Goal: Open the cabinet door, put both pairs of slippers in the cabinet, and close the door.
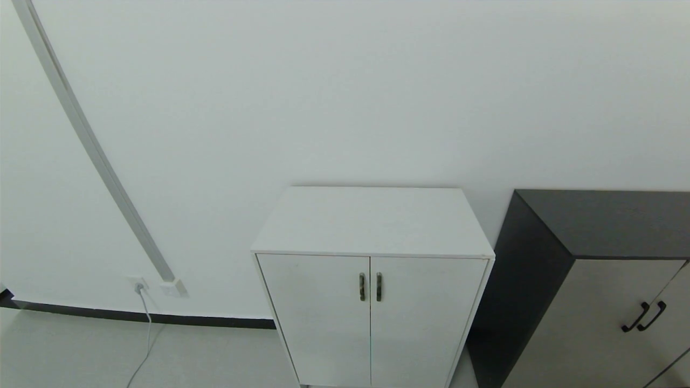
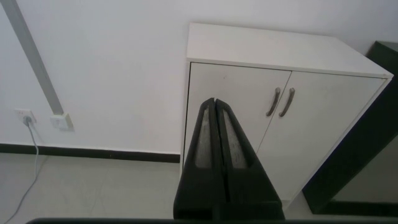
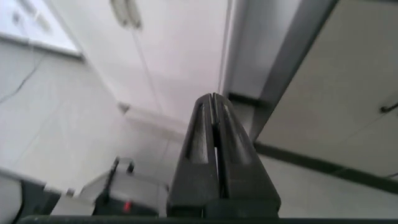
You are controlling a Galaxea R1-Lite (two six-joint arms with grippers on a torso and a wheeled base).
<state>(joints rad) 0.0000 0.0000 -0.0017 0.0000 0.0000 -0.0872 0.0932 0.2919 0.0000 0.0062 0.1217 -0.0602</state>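
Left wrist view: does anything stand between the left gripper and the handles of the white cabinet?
Nothing visible does. The left gripper, fingers shut, points toward the white cabinet, and only open air lies between it and the two handles on the closed doors.

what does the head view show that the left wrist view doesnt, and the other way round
Head view adds the front of the dark cabinet and its black handles. Left wrist view adds the left gripper, shut, in front of the white cabinet. Both share the white cabinet with both doors closed, its paired handles, the wall socket with its cable, and the slanted wall conduit.
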